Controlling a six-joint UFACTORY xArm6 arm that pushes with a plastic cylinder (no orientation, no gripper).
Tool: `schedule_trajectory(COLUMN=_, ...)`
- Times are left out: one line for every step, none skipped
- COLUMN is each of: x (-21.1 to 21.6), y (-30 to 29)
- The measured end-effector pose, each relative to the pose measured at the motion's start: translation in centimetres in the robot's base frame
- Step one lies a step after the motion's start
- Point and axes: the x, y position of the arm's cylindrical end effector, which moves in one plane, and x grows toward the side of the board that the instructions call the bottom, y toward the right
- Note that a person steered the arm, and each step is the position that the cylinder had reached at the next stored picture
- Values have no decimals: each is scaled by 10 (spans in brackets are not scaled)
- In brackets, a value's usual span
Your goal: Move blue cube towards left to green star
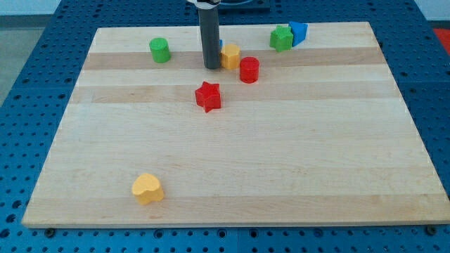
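Note:
My tip (pixel 211 67) rests on the board near the view's top, just left of a yellow block (pixel 231 56). A thin sliver of a blue block (pixel 220 45) shows at the rod's right edge, above the yellow block. The rod hides most of it, so I cannot make out its shape. The green star (pixel 280 39) sits far to the right near the top edge. A second blue block (pixel 300 32) touches the star's right side.
A green cylinder (pixel 160 50) stands left of the rod. A red cylinder (pixel 249 69) sits just right of the yellow block. A red star (pixel 208 96) lies below my tip. A yellow heart (pixel 148 188) lies near the bottom left. The wooden board (pixel 281 161) ends at all four sides.

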Motion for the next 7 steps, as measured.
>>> schedule_trajectory(x=-12, y=0)
schedule_trajectory(x=-38, y=2)
schedule_trajectory(x=-55, y=10)
schedule_trajectory(x=-46, y=9)
schedule_trajectory(x=-36, y=-19)
schedule_trajectory(x=-52, y=-43)
schedule_trajectory(x=-82, y=-57)
